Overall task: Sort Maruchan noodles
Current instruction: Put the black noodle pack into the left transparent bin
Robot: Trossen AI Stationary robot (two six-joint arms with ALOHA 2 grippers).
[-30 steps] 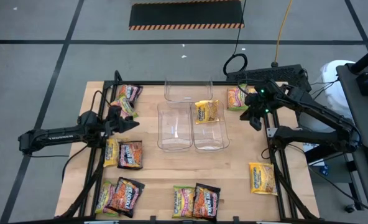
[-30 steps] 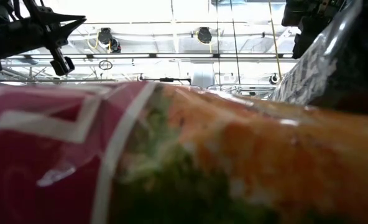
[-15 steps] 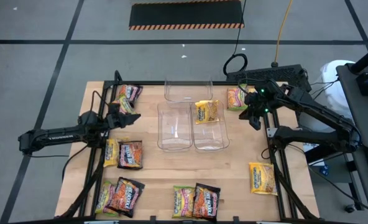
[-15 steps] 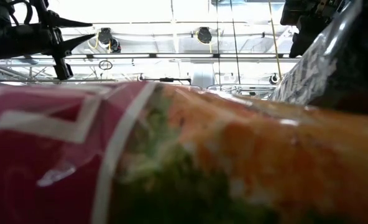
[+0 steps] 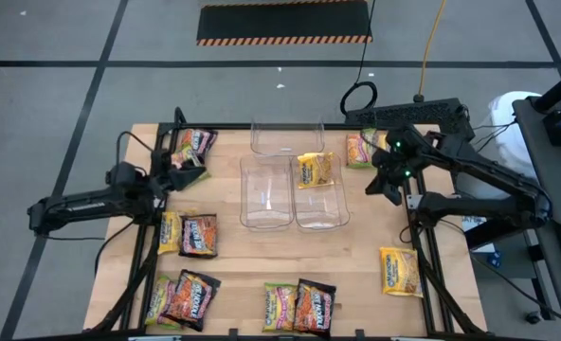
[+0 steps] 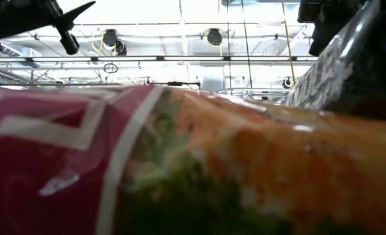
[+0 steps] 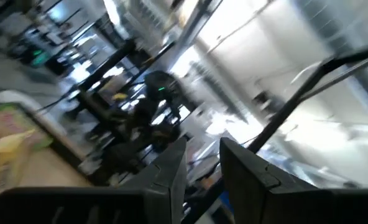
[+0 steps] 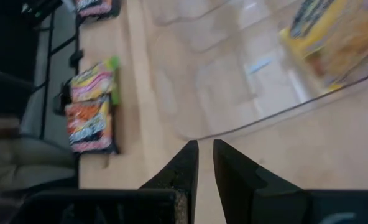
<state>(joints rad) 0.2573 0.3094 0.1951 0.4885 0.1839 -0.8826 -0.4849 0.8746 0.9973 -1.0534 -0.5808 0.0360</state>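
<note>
Your noodle packets [image 5: 197, 235] lie scattered over the wooden table [image 5: 356, 256]: a pair at the far left corner, a yellow and a dark one side by side at mid-left, another pair at the near left corner, two more on the near edge at centre, one yellow packet [image 5: 400, 271] alone at near right, and a pink-green one [image 5: 361, 149] at the far right, partly covered by the right arm. One yellow packet [image 5: 315, 170] already sits in the right-hand clear bin [image 5: 320, 216]; the left bin [image 5: 265, 194] beside it and the third bin [image 5: 285, 137] behind them hold nothing you can see. The low camera is almost wholly blocked by a pink, green and orange packet [image 6: 180, 170] pressed up against the lens, so you get only ceiling lights and dark arm parts along its top edge. No brand lettering is readable on any packet. The left gripper [image 5: 188, 173] hovers at the table's far left, beside the corner pair, its fingers spread apart with nothing between them; its wrist camera is tilted up into the room and blurred. The right gripper [image 5: 379, 187] hangs just right of the bins, its fingers [image 8: 185, 168] a narrow slit apart and empty, pointing at bare wood in front of the bin's rim.
</note>
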